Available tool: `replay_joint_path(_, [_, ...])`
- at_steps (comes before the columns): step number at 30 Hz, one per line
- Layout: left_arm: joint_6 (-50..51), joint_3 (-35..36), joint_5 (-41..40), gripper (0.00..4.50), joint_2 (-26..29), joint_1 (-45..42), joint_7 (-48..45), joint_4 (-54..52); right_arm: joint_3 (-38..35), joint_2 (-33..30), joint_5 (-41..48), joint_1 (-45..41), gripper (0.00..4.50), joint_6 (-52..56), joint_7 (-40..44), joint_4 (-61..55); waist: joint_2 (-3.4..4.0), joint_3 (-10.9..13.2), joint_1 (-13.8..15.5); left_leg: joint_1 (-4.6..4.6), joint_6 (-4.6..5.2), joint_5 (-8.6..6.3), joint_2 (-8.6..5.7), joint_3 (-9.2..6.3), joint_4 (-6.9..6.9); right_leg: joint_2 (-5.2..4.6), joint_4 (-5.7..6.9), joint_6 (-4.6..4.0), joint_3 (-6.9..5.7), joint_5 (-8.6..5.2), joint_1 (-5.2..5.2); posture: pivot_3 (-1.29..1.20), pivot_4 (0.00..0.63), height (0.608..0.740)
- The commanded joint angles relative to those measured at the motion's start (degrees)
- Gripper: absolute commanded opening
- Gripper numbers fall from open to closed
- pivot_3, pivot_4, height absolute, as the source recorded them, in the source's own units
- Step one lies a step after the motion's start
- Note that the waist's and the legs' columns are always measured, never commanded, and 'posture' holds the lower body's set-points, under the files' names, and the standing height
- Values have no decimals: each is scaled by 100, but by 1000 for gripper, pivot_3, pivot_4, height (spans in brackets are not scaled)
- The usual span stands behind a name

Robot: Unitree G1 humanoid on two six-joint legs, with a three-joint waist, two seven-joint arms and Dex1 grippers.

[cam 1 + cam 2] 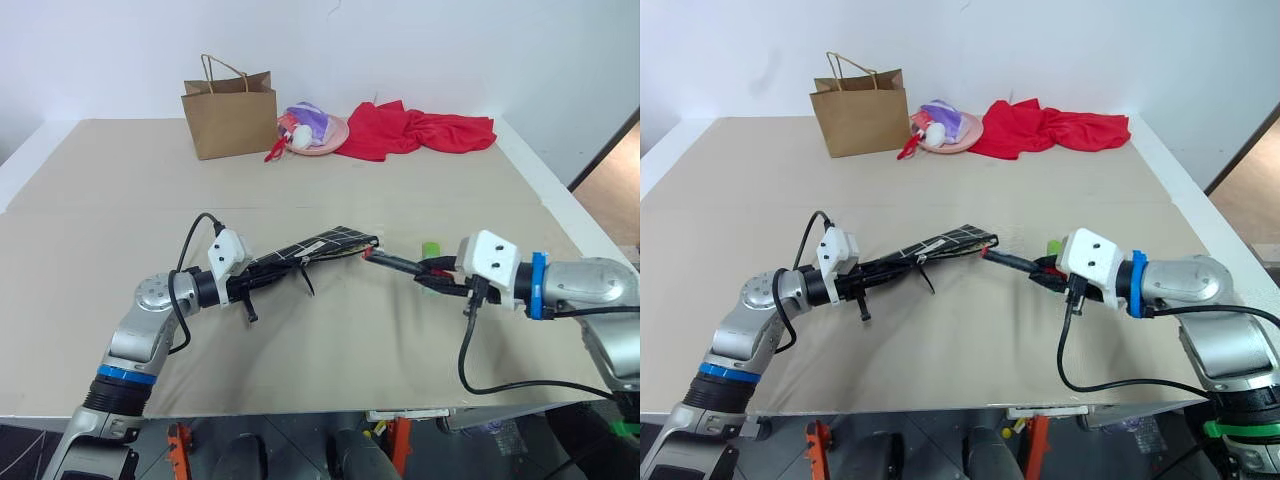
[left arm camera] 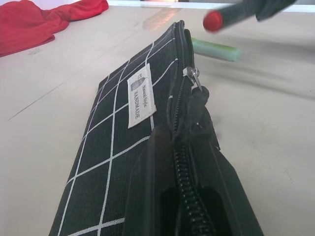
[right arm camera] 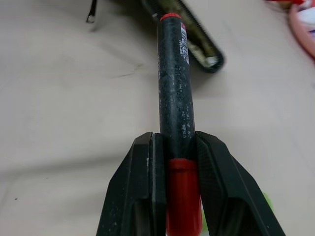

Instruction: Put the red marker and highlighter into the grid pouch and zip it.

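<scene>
The right gripper [image 1: 432,268] jaws pinch the red marker [image 1: 392,262], its tip pointing at the open end of the grid pouch [image 1: 318,246], which the left gripper [image 1: 262,282] jaws squeeze shut on.

We note the grid pouch [image 1: 318,246], black with thin white grid lines and a small white label, held off the tabletop at its near end and lying roughly level, zipper edge uppermost with the pull cord hanging from it. The red marker [image 1: 392,262], red with a black middle section, is also held clear of the table, its red tip aimed at the pouch's far end and just short of it. The highlighter [image 1: 430,248], light green, lies flat on the table just behind the marker.
</scene>
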Motion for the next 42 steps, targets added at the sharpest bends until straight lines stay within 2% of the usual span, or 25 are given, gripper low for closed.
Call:
replay_joint_path(1, [14, 77, -101, 0, 20, -127, -35, -210, 67, 56, -121, -311, 622, -145, 21, 55, 0, 0, -1, 0, 0, 0, 0, -1, 0, 0, 0, 0, -1, 0, 0, 0, 150, 740])
replay_joint_path(27, [2, -98, 35, 0, -96, -1, -13, -386, 576, 265, -766, -1187, 622, -651, 368, 947, 0, 0, 5, 0, 0, 0, 0, 1, 2, 0, 3, -7, 0, 3, 0, 0, 150, 740])
replay_joint_path(36, [-182, -220, 112, 0, -105, -9, -127, -272, 1487, 757, -1601, -2140, 622, -1175, 442, 1648, 1, 0, -2, 3, 0, 1, 5, 0, 3, 4, 7, -13, -2, 7, -2, 0, 150, 740])
replay_joint_path(42, [-261, -247, 136, 0, -147, 4, -131, -206, 1943, 1393, -1777, -2563, 622, -1434, 600, 1662, 1, 0, -3, 1, -1, 0, 4, 4, 2, 3, 6, -25, 1, 12, -4, 0, 150, 740])
